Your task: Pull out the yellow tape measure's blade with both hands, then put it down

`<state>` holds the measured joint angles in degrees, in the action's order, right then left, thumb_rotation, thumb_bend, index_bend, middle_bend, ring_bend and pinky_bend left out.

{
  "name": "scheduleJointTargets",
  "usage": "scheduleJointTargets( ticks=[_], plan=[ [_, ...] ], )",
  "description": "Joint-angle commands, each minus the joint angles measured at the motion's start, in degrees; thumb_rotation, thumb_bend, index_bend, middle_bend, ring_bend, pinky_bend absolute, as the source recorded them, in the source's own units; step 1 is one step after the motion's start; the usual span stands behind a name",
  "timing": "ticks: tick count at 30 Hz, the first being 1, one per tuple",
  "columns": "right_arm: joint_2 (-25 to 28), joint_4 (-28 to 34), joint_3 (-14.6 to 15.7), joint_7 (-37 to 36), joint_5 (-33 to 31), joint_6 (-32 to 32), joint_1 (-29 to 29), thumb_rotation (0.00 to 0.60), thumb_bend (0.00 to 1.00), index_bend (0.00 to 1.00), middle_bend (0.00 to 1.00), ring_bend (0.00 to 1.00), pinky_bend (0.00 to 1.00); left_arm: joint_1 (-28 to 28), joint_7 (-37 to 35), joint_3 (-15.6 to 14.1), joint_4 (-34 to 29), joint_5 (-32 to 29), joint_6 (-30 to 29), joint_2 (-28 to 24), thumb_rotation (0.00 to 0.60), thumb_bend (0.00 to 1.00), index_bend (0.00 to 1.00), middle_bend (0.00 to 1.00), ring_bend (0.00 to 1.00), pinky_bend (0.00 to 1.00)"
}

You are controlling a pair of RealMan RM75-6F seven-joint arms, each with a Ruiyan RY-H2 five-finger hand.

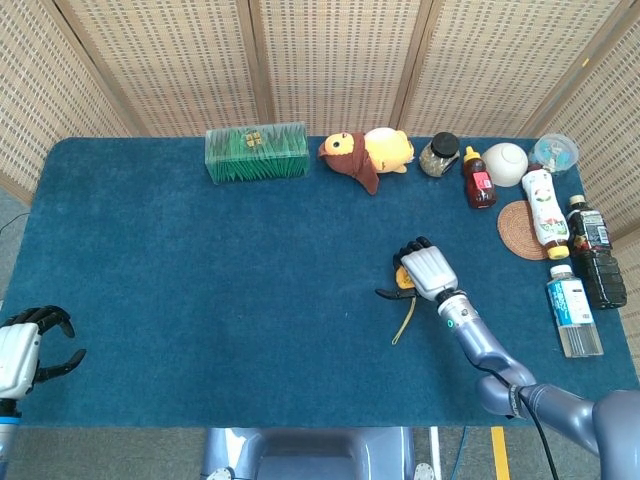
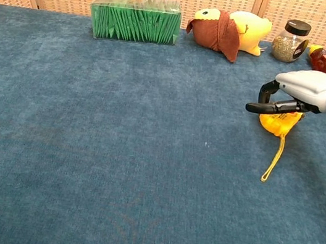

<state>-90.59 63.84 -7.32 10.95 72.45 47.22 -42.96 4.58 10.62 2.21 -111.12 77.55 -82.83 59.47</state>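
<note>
- Our right hand [image 1: 428, 270] sits over the yellow tape measure [image 2: 279, 121], palm down, fingers curled around its far side and the thumb stretched out to the left; we cannot tell whether it actually grips the case or only covers it.
- The tape measure lies on the desk right of centre, with a thin yellow strap [image 2: 274, 158] trailing toward the near edge.
- Our left hand [image 1: 25, 345] hangs at the near left corner, above the desk top, fingers apart and holding nothing.
- The desk [image 1: 220, 290] is covered in blue carpet-like cloth.
- Along the far edge stand a green box [image 1: 257, 152], a plush toy [image 1: 366, 155] and a jar [image 1: 439, 154] (bottles, a bowl and a woven coaster crowd the right side).
- Wicker screen panels [image 1: 330, 60] close off the room behind.
</note>
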Motion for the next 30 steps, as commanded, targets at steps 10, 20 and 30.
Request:
scheduleJointTargets(
  ticks=[10,20,30],
  plan=[
    [5.35,7.1,2.6,3.0,2.04,3.81,3.19,0.0,0.13,0.4,0.33,0.22,0.13,0.42,0.8,0.18,-0.76,0.41,0.18,0.26,0.587,0.19,0.54,0.38,0.3,0.33],
    [8.49,13.46,1.49,-0.97,3.94,6.69,4.16,0.0,0.13,0.33,0.34,0.29,0.21,0.62,1.41,0.25,-1.56,0.81,0.09,0.19,0.589,0.19,0.54,0.38,0.3,0.33],
    [9.03,10.75,0.36,-0.87,2.79,7.81,4.68,0.0,0.12,0.31,0.41,0.43,0.39,0.42,1.37,0.1,-1.47,0.55,0.02,-0.06,0.587,0.19,0.54,0.38,0.3,0.33]
  ],
)
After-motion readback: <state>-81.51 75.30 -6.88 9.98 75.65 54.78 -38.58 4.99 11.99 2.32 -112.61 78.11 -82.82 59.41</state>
